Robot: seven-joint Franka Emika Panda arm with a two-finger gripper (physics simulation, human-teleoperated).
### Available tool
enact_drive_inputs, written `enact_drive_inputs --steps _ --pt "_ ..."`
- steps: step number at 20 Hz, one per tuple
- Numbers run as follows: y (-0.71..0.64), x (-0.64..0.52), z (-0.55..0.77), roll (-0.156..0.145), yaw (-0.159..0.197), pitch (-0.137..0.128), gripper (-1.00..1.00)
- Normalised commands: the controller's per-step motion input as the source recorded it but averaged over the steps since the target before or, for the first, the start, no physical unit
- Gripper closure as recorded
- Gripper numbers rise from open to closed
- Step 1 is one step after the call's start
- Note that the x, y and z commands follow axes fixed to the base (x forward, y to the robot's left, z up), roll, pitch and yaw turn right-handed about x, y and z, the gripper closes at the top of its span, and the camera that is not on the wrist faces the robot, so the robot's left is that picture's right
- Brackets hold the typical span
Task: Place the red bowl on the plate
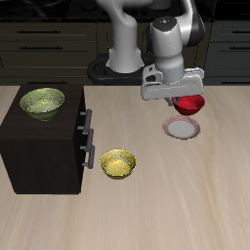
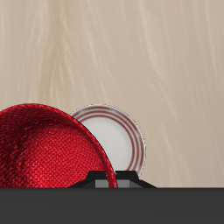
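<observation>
Above the worktop point(image 1: 220, 166), the gripper point(image 1: 186, 98) carries the red bowl point(image 1: 189, 104), fingers clamped on its rim. The bowl hangs just over the plate point(image 1: 182, 129), off-centre: in the wrist view the plate point(image 2: 118, 138) peeks out beside the bowl point(image 2: 48, 149). A small shift over the plate, then lowering, seems needed.

even soft overhead light, faint shadows under objects, low-resolution renders, no glare or blur.

plate point(image 1: 182, 130): top seemingly bare | red bowl point(image 1: 189, 104) overhead | cabinet point(image 1: 44, 142), yellow bowl point(image 1: 118, 164) at 8 o'clock, well apart
</observation>
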Motion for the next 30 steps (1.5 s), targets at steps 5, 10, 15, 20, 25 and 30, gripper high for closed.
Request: enact_drive_inputs --steps 5,10,15,20,25,30 --pt "0.05 0.02 -0.07 0.007 0.009 0.005 1.0" --pt "0.0 0.06 -0.08 -0.006 0.012 0.013 1.0" --pt "0.01 0.08 -0.15 -0.015 0.037 0.004 1.0" --pt "-0.02 0.16 -0.17 -0.018 0.022 0.028 1.0" --pt "0.01 0.13 -0.22 -0.009 0.02 0.037 1.0" --pt "0.01 0.07 -0.13 -0.002 -0.002 0.027 1.0"
